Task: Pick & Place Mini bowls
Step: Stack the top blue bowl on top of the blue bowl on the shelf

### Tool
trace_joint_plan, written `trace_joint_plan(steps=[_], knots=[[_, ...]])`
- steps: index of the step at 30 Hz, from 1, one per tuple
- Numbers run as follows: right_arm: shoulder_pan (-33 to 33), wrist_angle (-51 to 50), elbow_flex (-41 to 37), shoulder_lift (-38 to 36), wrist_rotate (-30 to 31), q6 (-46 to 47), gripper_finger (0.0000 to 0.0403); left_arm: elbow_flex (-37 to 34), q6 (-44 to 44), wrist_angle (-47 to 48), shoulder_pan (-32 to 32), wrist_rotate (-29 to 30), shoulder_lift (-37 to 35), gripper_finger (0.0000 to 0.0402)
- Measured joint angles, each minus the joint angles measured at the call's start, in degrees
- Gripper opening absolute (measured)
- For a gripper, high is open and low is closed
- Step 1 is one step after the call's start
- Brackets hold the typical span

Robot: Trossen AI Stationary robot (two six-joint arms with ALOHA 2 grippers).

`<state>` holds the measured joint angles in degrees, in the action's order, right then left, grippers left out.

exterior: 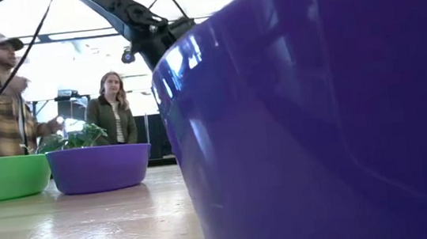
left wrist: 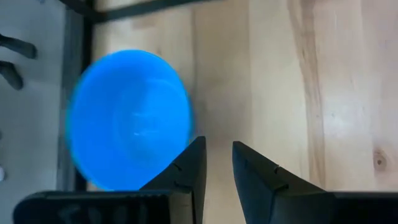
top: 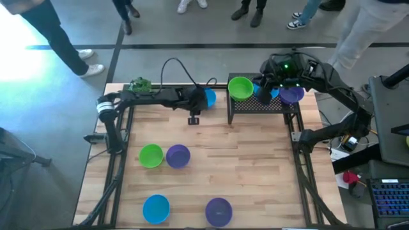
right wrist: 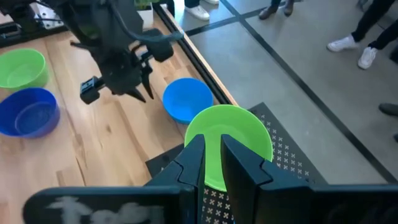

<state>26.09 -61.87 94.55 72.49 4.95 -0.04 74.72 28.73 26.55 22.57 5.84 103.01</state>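
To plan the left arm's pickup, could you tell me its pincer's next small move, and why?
Probably shift the left pincer sideways until the blue bowl has its rim between the fingers: they stand open over bare table beside the bowl, gripping nothing. The right pincer hangs above a green bowl.

Green (top: 240, 88), blue (top: 156, 208), purple bowls (top: 218, 211); pale wood table (top: 255, 160).

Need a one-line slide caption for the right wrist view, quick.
Right gripper over a green bowl on the black perforated rack; blue bowl sits beyond.
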Motion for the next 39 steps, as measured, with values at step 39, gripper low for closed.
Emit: trace_joint_plan(steps=[39], knots=[[0.0,-0.5,-1.4,0.0,0.1,-0.5,0.0047,-1.0,1.2,-6.1,2.5,2.6,4.5,0.0082]])
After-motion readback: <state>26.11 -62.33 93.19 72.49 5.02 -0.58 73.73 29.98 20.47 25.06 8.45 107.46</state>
